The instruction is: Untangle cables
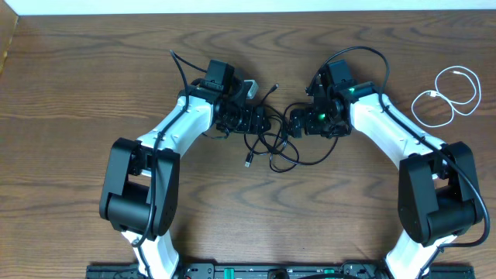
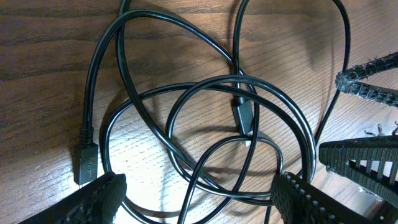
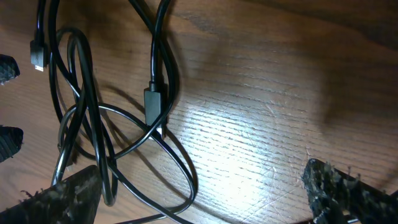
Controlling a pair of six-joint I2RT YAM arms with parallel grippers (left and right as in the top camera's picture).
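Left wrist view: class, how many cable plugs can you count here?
2. The left plug lies near the frame's lower left, beside the tangle of black cables; the middle plug sits among the crossing loops. Others may be out of frame.

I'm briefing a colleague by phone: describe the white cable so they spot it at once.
On the wooden table, look to the robot's right, outside the right arm. The white cable lies there alone in loose loops. It is the only white one, well apart from the black cables tangled mid-table.

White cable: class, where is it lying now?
Overhead view, far right: the white cable lies coiled outside the right arm, apart from the black cables at centre.
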